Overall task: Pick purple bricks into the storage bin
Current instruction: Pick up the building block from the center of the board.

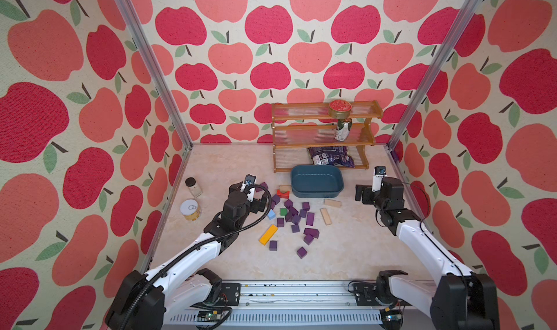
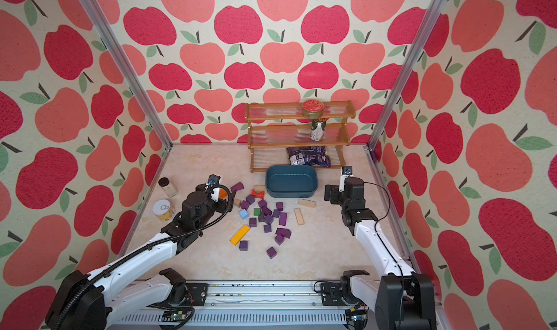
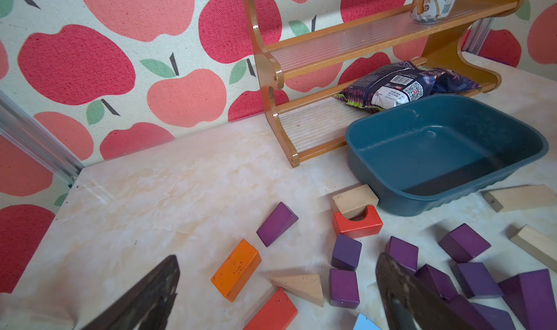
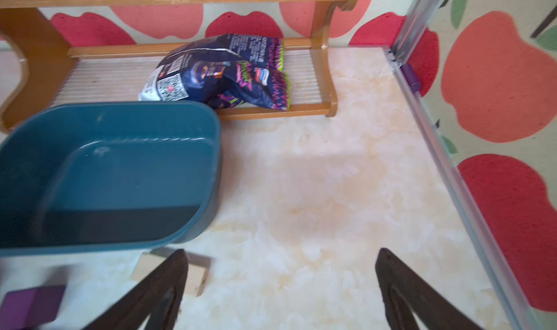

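Several purple bricks (image 1: 309, 218) (image 2: 282, 218) lie scattered mid-table, in front of the storage bin (image 1: 316, 181) (image 2: 291, 181). The bin is a teal tub, and its inside (image 3: 446, 153) (image 4: 105, 174) is bare. My left gripper (image 1: 256, 200) (image 2: 221, 197) hovers open at the left edge of the pile. In the left wrist view my left gripper (image 3: 277, 259) has an orange block (image 3: 236, 269) and purple bricks (image 3: 346, 251) ahead of its jaws, and it holds nothing. My right gripper (image 1: 360, 193) (image 2: 330, 194) (image 4: 280, 253) stands open and holds nothing, right of the bin over bare table.
A wooden rack (image 1: 325, 132) behind the bin holds a snack bag (image 1: 330, 156), a can (image 1: 343, 129) and a tin (image 1: 340, 108). A jar (image 1: 193, 187) and a tin can (image 1: 190, 210) stand at the left. Yellow (image 1: 268, 234), red (image 1: 283, 193) and plain wood blocks (image 1: 325, 216) mix with the pile.
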